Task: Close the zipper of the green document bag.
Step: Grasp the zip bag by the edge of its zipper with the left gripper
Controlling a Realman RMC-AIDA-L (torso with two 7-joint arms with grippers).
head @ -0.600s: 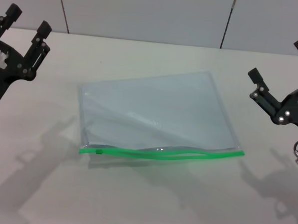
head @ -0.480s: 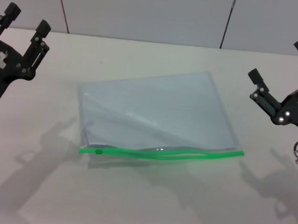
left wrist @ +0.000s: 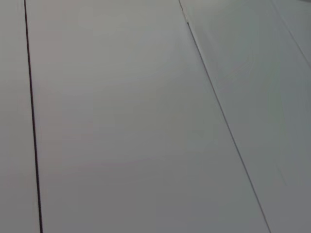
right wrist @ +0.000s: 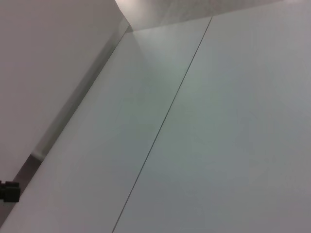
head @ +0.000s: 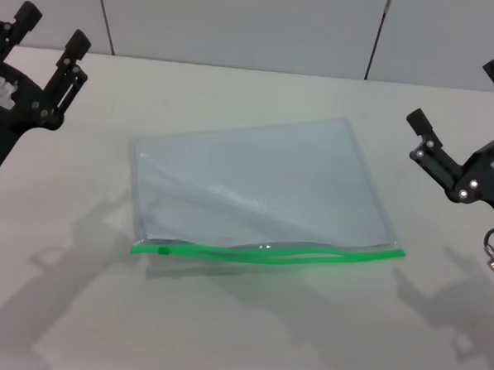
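Jaws of the left gripper (head: 50,27) stood partly open and empty, raised over the desk (head: 247,334) at far left, well apart from the green document bag (head: 255,185) lying flat mid-desk. Along its near edge ran the zipper (head: 268,252), slider at the left end; nothing pinned the light pouch, so I judged a pull could drag or buckle it. At far right the right gripper (head: 463,97) hung wider open and empty.

Flat translucent plastic document bag (head: 255,185) at the middle of the pale table (head: 247,334), thin plastic zipper strip (head: 268,252) along its near edge. Left gripper (head: 52,27) far left, right gripper (head: 458,101) far right, both well apart from the bag.
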